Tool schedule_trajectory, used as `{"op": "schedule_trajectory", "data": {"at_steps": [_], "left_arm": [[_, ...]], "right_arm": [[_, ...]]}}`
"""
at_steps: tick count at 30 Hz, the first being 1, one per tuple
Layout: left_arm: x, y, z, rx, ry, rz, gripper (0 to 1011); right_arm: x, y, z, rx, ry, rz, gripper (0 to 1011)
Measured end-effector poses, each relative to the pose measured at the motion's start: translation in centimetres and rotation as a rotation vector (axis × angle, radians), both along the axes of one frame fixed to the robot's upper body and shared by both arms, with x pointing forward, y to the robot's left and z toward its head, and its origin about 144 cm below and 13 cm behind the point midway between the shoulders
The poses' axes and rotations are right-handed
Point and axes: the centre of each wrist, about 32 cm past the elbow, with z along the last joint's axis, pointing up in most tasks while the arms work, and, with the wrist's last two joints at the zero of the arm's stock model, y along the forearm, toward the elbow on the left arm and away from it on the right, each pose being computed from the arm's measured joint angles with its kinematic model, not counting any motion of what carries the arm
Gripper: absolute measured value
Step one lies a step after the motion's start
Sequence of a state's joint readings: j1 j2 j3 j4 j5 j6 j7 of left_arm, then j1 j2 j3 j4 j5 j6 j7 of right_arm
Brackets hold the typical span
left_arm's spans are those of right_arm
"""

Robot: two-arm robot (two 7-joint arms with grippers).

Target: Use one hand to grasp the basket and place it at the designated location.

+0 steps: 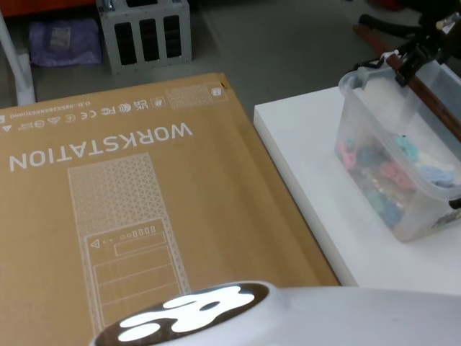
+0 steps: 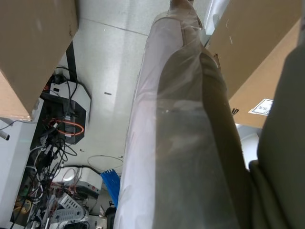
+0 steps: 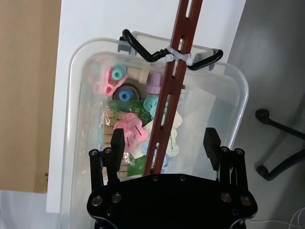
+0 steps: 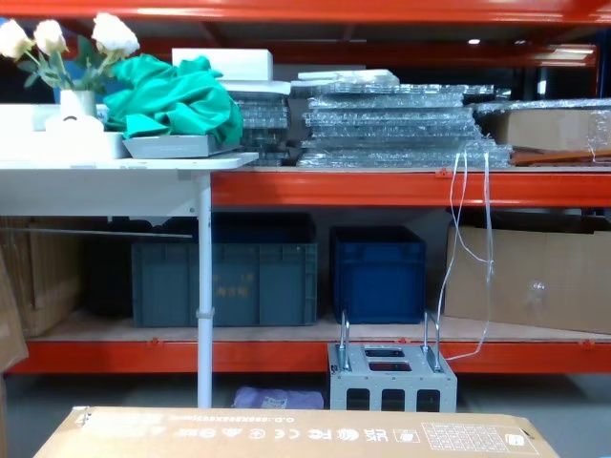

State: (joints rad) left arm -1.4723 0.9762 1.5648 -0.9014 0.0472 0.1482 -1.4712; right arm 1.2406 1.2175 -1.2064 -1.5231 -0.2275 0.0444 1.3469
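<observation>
The basket (image 1: 358, 122) is a translucent tub holding several pastel-coloured small items, standing on the white table (image 1: 302, 144) at the right. Its reddish-brown slotted handle (image 1: 432, 101) runs lengthwise over it. In the right wrist view my right gripper (image 3: 165, 143) hovers open just above the basket (image 3: 71, 95), one black finger on each side of the handle (image 3: 174, 81), neither finger touching it. A black wire hook (image 3: 143, 50) and a white zip tie sit at the bar's far end.
A large cardboard box (image 1: 144, 202) printed WORKSTATION lies left of the table, touching its edge. A grey metal crate (image 1: 144, 29) and a purple bag (image 1: 65, 40) stand on the floor behind. A chair base (image 3: 281, 129) stands beside the table. Shelves with blue crates (image 4: 377, 272) face me.
</observation>
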Motion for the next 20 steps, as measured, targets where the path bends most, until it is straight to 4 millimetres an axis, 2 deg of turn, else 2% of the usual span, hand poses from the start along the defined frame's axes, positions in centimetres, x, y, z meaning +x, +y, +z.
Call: {"op": "schedule_trajectory", "data": {"at_steps": [5,11,20], "left_arm": [[0.0,0.0,0.0,0.0,0.0,0.0,0],[0.0,0.0,0.0,0.0,0.0,0.0,0],[0.0,0.0,0.0,0.0,0.0,0.0,0]], "right_arm": [[-0.5,0.3,0.6,-0.005,-0.026,-0.003,1000],[-2.2,1.0,2.3,-0.028,-0.088,-0.011,1000],[-4.0,1.5,3.4,-0.064,-0.135,-0.046,1000]]}}
